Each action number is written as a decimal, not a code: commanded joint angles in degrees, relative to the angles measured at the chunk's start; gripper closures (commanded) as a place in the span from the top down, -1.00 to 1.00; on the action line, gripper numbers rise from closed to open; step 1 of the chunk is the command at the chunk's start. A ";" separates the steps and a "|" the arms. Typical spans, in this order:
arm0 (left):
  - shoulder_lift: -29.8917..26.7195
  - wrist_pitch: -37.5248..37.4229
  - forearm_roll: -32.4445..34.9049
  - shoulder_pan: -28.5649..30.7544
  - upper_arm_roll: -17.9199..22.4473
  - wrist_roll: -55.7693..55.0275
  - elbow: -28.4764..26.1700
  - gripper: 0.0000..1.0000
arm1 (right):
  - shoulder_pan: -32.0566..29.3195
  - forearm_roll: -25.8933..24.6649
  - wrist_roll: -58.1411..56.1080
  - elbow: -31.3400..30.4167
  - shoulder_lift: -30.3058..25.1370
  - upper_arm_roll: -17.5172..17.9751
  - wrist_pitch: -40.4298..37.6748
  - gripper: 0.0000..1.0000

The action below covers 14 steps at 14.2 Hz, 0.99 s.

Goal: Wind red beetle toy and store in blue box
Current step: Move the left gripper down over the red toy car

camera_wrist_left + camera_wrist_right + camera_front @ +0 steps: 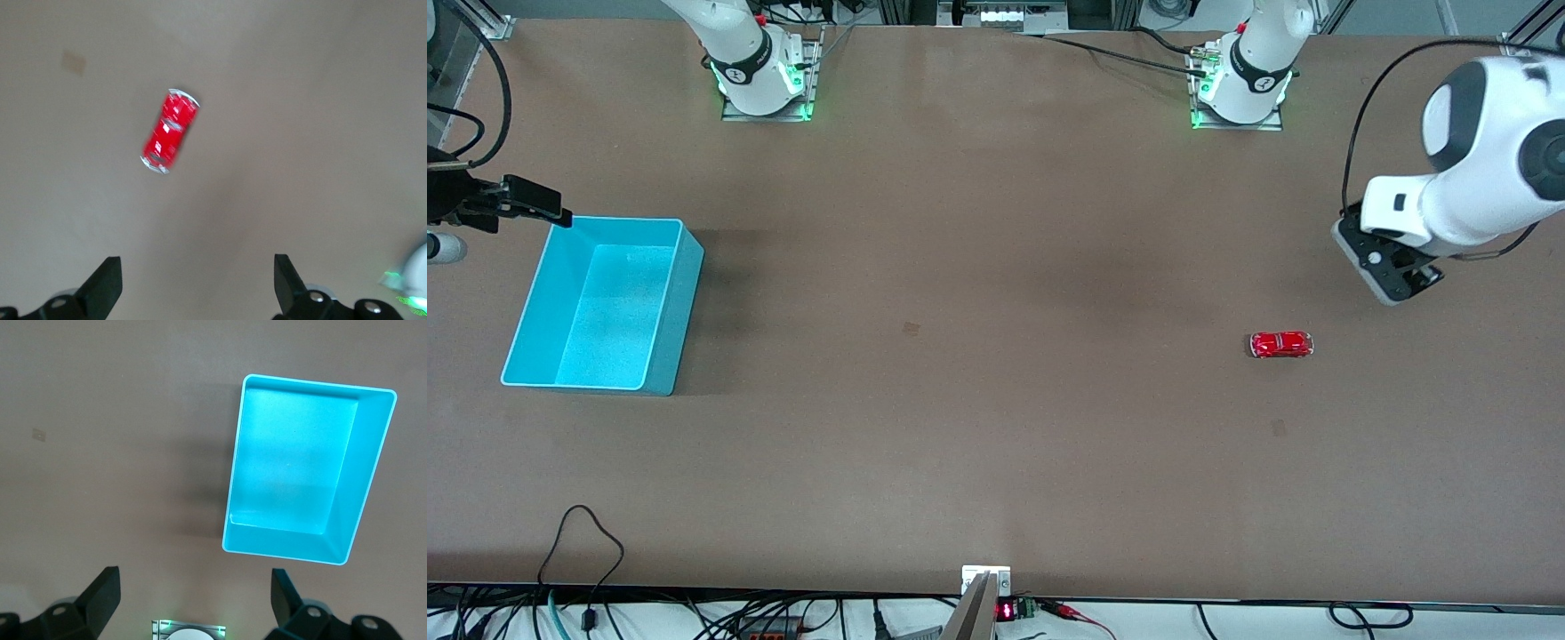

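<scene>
Your left gripper hangs in the air at the left arm's end of the table, fingers spread apart and holding nothing. The red beetle toy sits on its wheels on the bare brown table, below and slightly ahead of that gripper, not between the fingers; nothing touches it. You have open tabletop on every side of the toy. The only marks near it are a small dark patch on the surface and, in the left wrist view, a faint square stain.

Your right gripper is up in the air at the right arm's end, fingers likewise apart and empty. The blue box stands upright just ahead of it, open top up, interior empty, its walls clear of the gripper. Toy and box lie well apart, with unobstructed table between them. Cables trail over the table edge nearest the front camera.
</scene>
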 commanded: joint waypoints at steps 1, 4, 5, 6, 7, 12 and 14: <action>7.93 10.25 1.36 0.35 -0.25 11.13 0.70 1.00 | -0.22 0.97 0.63 0.36 0.19 0.11 -0.03 1.00; 14.71 21.33 1.36 2.18 -0.25 18.36 0.61 1.00 | -0.14 0.97 0.72 0.19 0.19 0.11 -0.03 1.00; 16.64 24.06 1.36 2.19 -0.25 19.24 0.61 1.00 | -0.05 0.97 0.63 0.19 0.19 0.11 -0.03 1.00; 17.97 25.91 1.36 2.19 -0.25 19.60 0.61 1.00 | 0.04 0.97 0.72 0.19 0.19 0.11 -0.03 1.00; 19.29 27.32 1.36 2.19 -0.25 19.60 0.61 1.00 | 0.04 0.97 0.63 0.19 0.10 0.11 -0.03 1.00; 23.25 28.22 1.36 2.10 -0.25 20.04 0.52 0.73 | 0.04 0.97 0.63 0.36 0.19 0.11 -0.30 1.00; 23.78 28.30 1.36 2.19 -0.25 20.22 0.52 0.50 | -0.22 0.97 0.63 0.19 0.19 0.11 -0.30 1.00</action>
